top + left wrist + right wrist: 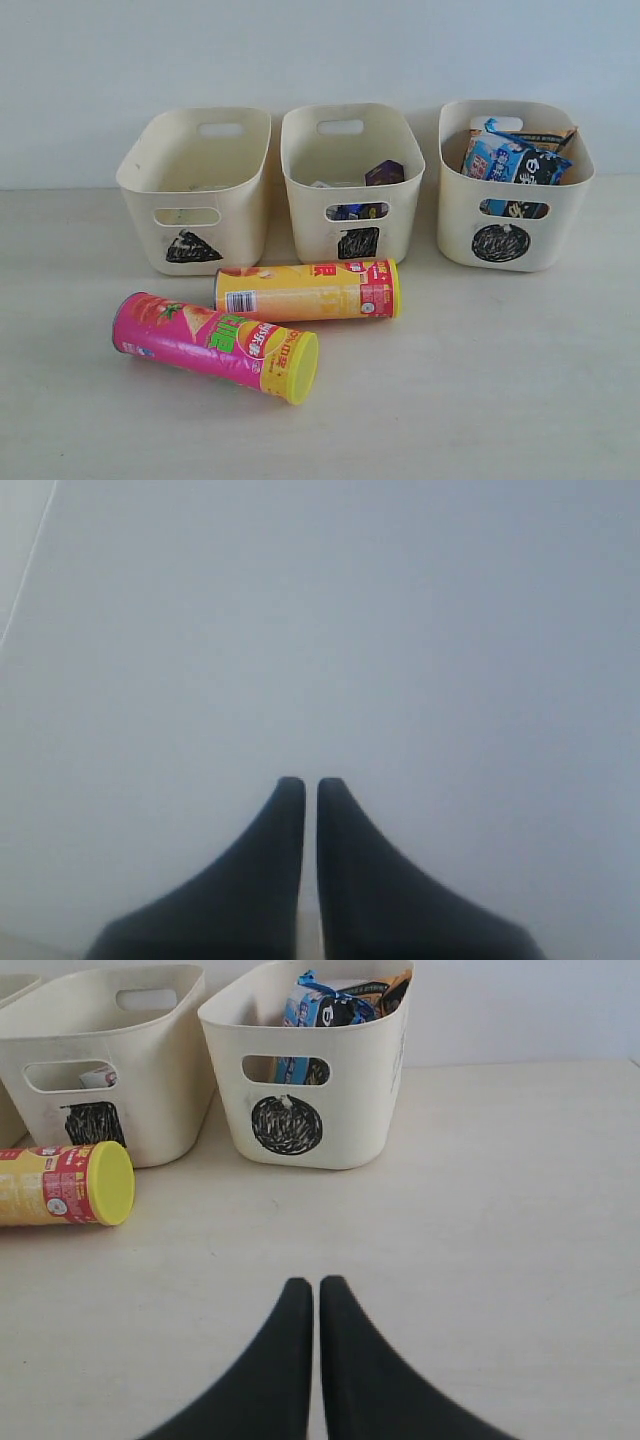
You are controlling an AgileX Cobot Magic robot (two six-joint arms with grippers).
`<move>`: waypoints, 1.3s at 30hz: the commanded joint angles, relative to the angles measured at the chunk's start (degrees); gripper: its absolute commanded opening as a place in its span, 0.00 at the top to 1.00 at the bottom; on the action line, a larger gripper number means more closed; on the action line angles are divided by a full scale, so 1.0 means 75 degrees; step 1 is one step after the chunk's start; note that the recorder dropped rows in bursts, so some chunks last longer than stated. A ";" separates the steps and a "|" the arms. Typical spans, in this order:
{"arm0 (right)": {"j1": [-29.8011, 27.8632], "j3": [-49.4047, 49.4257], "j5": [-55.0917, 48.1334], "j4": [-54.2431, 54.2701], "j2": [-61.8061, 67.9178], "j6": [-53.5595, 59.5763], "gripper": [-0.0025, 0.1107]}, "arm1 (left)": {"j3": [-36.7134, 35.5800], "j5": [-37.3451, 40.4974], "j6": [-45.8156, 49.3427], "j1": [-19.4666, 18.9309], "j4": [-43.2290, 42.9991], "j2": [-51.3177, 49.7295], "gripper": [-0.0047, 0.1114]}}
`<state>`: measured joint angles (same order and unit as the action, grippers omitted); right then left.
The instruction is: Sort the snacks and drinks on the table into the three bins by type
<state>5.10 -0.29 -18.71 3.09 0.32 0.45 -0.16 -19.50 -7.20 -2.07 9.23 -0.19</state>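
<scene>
Left gripper (311, 785): fingers pinched to a thin slit, nothing between them. Its camera shows only a blank pale grey surface, so I can't tell where it sits over the desk.

Right gripper (316, 1285): fully shut, tips together with no gap, holding nothing. It's above bare table (500, 380), facing the far edge, with the circle bin (455, 215) ahead of it. The tips don't touch the top.

The three bins stand in a row along the far edge, apart from each other:
- triangle bin (240, 215), nearest the far-left corner. I can't make out any contents.
- square bin (305, 215), mid far edge. The dark purple carton (385, 172) leans against its right inner wall. Something blue shows through the front slot (too small to call).
- circle bin, toward the far-right corner. The blue-black packet (515, 160) stands up above the rim, and the orange packet (562, 135) is just an edge behind it.

Both tubes lie on their sides on the desk, left of centre:
- yellow tube (300, 292) lies just in front of the triangle and square bins, parallel to the far edge, lid end toward the right edge.
- pink tube (200, 340) lies closer to the near edge at an angle, yellow lid pointing near-right. It is right beside the yellow tube; I can't tell whether they touch.

Neither gripper touches a tube.
</scene>
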 commanded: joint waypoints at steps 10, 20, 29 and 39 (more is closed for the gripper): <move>0.0014 0.0038 0.0037 -0.0059 -0.0043 -0.0018 0.98 | 0.3119 0.3466 0.0960 -0.0006 -0.0400 -0.3023 0.93; 0.0014 0.0038 0.0037 -0.0091 -0.0043 -0.0001 0.98 | 0.5076 0.6432 0.3805 -0.0006 0.0638 -0.5709 0.93; 0.0014 0.0038 0.0025 -0.0091 -0.0043 -0.0015 0.98 | 0.6713 0.8710 0.7793 -0.0006 0.3586 -0.8097 0.93; 0.0014 0.0038 0.0025 -0.0091 -0.0043 -0.0015 0.98 | 0.8135 1.0161 0.9361 0.0191 0.3493 -1.0010 0.93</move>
<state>5.10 -0.29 -18.83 2.86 0.32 0.45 58.39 54.00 58.95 -1.80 35.36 -72.25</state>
